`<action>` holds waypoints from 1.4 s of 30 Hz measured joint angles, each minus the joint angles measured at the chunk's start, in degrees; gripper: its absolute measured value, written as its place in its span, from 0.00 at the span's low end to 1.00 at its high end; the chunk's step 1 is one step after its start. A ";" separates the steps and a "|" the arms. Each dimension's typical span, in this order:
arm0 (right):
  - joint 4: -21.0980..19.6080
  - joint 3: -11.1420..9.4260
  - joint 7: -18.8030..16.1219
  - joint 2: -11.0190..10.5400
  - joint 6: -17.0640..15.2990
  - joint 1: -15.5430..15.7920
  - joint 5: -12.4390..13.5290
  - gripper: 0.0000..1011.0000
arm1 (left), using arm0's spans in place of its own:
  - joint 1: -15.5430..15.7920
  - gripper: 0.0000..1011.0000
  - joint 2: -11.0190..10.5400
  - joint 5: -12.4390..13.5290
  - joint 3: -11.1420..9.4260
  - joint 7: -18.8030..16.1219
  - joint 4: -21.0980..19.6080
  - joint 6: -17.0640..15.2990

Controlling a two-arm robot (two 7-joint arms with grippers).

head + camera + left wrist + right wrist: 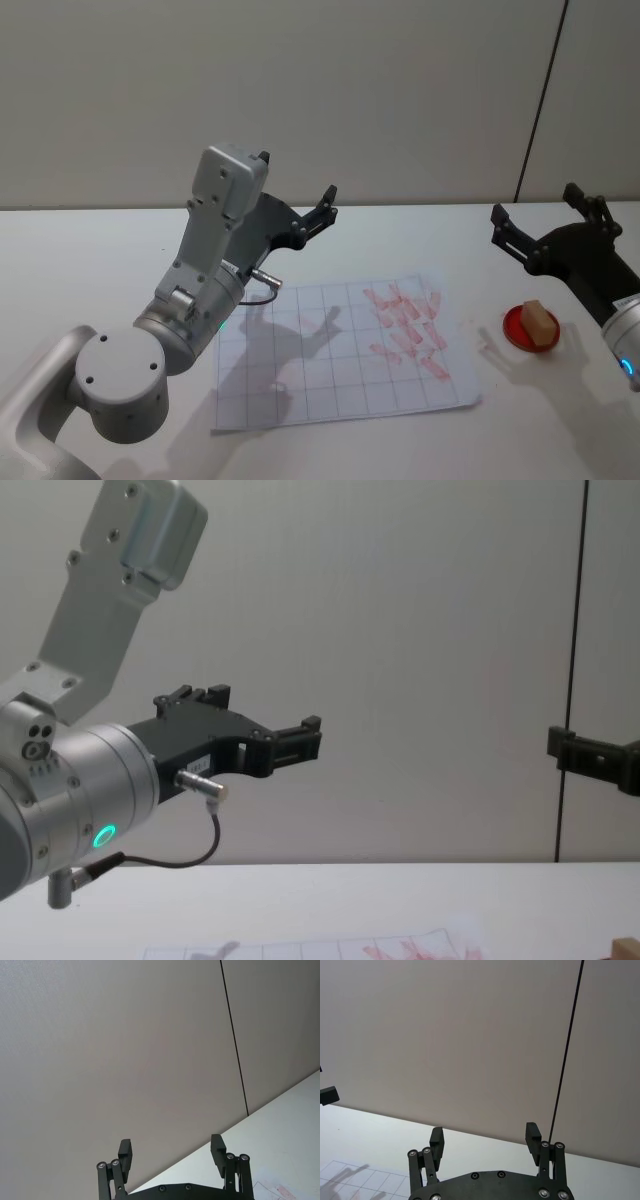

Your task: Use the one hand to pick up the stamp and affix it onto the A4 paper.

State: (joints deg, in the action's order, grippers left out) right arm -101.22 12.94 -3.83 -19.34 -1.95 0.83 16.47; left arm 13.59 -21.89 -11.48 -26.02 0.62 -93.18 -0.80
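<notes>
The stamp [540, 322], a small light-brown wooden block, stands on a round red ink pad [518, 335] at the right of the white table; its top just peeks in at the chest view's lower corner [626, 948]. The A4 paper [320, 370] lies flat in the middle, with a grey grid and several red marks in its right columns. My right gripper [535, 205] hovers open, raised above and behind the stamp, holding nothing [485, 1136]. My left gripper [322, 210] is lifted above the paper's far edge, open and empty [171, 1150].
A plain wall with a dark vertical seam [540, 100] runs behind the table. My left arm's grey forearm [200, 270] and a short cable overhang the paper's left part. Bare tabletop [90, 260] lies to the left.
</notes>
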 joint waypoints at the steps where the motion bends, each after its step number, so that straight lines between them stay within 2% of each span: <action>1: 0.00 0.00 0.00 0.00 0.00 0.00 0.00 0.99 | 0.00 0.99 0.00 0.00 0.00 0.00 0.00 0.00; 33: -0.01 0.06 0.04 0.16 -0.18 -0.03 -0.15 0.99 | 0.00 0.99 0.00 0.00 0.00 0.00 0.00 0.00; 37: -0.01 0.32 0.50 0.60 -1.12 -0.16 -0.67 0.99 | 0.00 0.99 0.00 0.00 0.00 0.00 0.00 0.00; 42: -0.01 0.84 2.04 1.51 -3.81 -0.39 -1.58 0.99 | 0.00 0.99 0.00 0.00 0.00 0.00 0.00 0.00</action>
State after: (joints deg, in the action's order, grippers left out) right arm -101.23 13.79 -1.79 -17.83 -5.76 0.44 14.89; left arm 13.59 -21.89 -11.48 -26.03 0.63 -93.18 -0.80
